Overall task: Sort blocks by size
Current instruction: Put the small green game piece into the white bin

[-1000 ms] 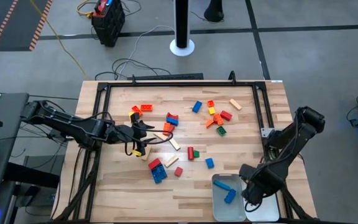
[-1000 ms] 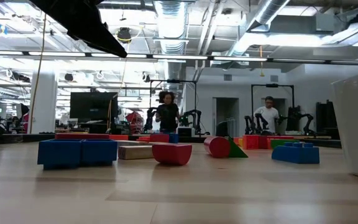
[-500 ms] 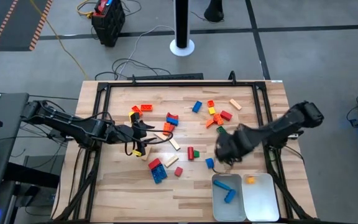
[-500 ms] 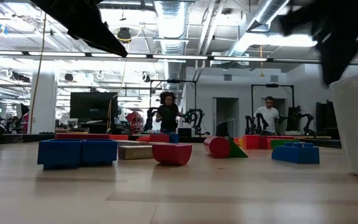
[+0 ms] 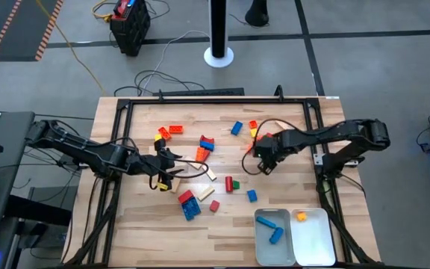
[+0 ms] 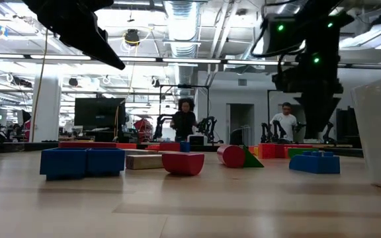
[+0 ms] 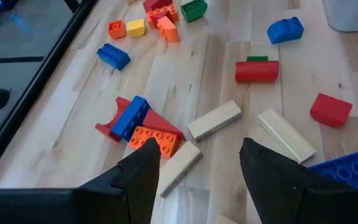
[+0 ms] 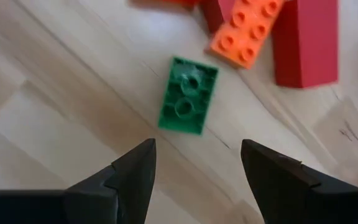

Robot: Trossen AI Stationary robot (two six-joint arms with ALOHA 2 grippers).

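Right gripper [image 8: 194, 165]: jaws spread and empty, poised over the green brick [image 8: 188, 95], which lies flat, hollow underside up, apart from its neighbours.
Neighbours: an orange brick [image 8: 248, 31] and a long red brick [image 8: 305, 42] lie just beyond the green one, at about 1 o'clock from it in the wrist view.
Left gripper [image 7: 197, 165]: jaws parted, holding nothing, hovering over tan bricks [image 7: 214, 120] and an orange brick [image 7: 156, 139] at the table's 9 o'clock side.
Blocks: most lie scattered across the middle of the table [image 5: 140, 224]; a cluster sits under the right arm near 1 o'clock.
Trays: two at 5 o'clock; the left tray [image 5: 260, 246] holds two blue bricks, the right tray [image 5: 321, 243] one small orange piece.
Handling: likely light, rigid plastic with smooth sides, apt to skid or twist if pinched off-centre.
Grip: across the green brick's two long flat sides, mid-length; the jaws seem roughly lined up, though its exact height under them is hard to judge.
Stage: early, most blocks unsorted.
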